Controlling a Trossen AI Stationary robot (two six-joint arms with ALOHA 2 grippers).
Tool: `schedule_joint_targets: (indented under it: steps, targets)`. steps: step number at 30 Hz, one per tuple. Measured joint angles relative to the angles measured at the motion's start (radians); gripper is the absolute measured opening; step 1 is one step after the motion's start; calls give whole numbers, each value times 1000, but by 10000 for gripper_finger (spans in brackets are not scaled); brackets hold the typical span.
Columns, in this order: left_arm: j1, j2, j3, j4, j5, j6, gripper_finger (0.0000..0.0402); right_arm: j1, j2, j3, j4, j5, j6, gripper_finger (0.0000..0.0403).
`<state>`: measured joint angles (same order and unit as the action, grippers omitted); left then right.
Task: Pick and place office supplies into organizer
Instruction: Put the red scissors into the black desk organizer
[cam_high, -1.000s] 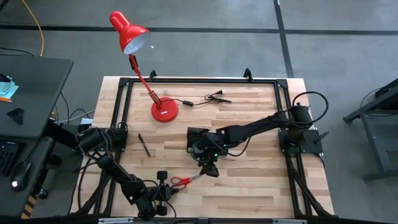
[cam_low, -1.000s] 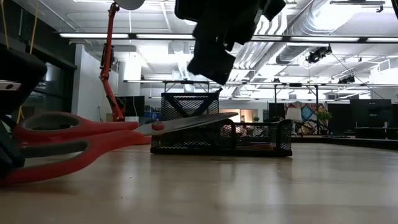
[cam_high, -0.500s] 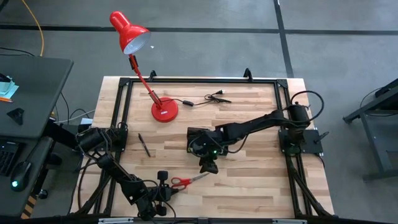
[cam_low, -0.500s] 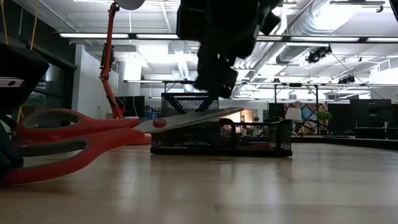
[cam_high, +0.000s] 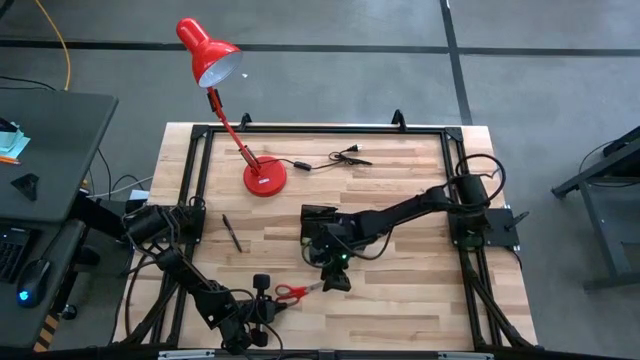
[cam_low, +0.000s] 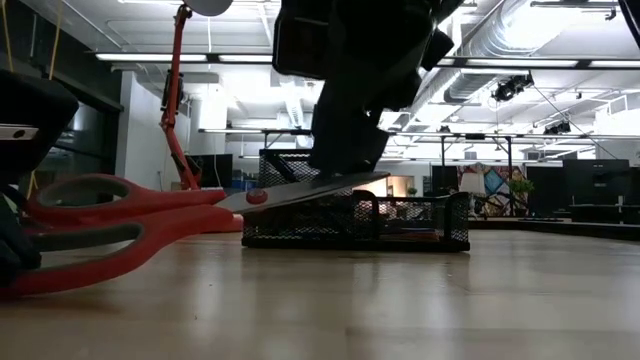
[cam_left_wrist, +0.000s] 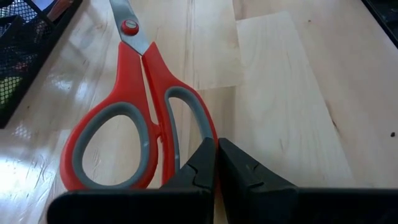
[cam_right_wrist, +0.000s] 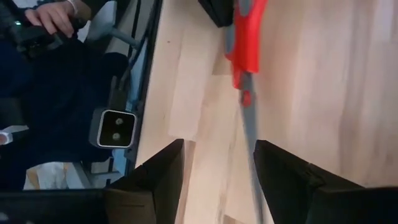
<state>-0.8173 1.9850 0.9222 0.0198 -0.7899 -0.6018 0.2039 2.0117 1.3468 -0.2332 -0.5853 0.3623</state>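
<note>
The red-handled scissors (cam_high: 296, 291) are near the table's near edge, handles toward my left gripper (cam_high: 262, 299), which is shut on them. In the low view their blade (cam_low: 320, 190) slants upward. My right gripper (cam_high: 335, 280) is open above the blade end; in its wrist view the blade (cam_right_wrist: 251, 146) runs between its two fingers, and I cannot tell whether they touch it. The black mesh organizer (cam_high: 316, 217) sits behind, partly under the right arm. One black pen (cam_high: 231, 232) lies on the table's left side. The sticky pads are out of view. My left gripper (cam_left_wrist: 216, 149) pinches the outer rim of one handle loop (cam_left_wrist: 208, 130) between its two fingers. The fingers come in slanting downward, from the table's left. The scissors slant, with the handle end low by the table (cam_low: 40, 280) and the blade tip (cam_low: 380, 179) raised.
A red desk lamp (cam_high: 264, 178) and a black cable with plug (cam_high: 336, 157) lie toward the far edge. A small camera (cam_right_wrist: 115, 128) sits at the near edge, with a person's hand (cam_right_wrist: 56, 15) beyond it. Bare wood lies right of the scissors.
My right gripper has come down and toward the near edge, from higher above the scissors' blade, staying open. The scissors' blade tip has risen slightly while the handles stayed with my left gripper.
</note>
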Motion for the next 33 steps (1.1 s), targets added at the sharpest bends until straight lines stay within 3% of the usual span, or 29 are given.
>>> schedule_joint_targets:
  steps: [11,15,23,33]
  targets:
    - [0,0,0,7,-4,0,0,30,35,-2,97,88,-48,186]
    - [-1,0,0,7,-4,0,0,20,37,18,134,29,-53,183]
    - [-1,0,0,7,-4,3,0,2,39,45,-18,231,-98,184]
    - [-1,0,0,7,-11,3,0,-2,103,47,24,127,-60,183]
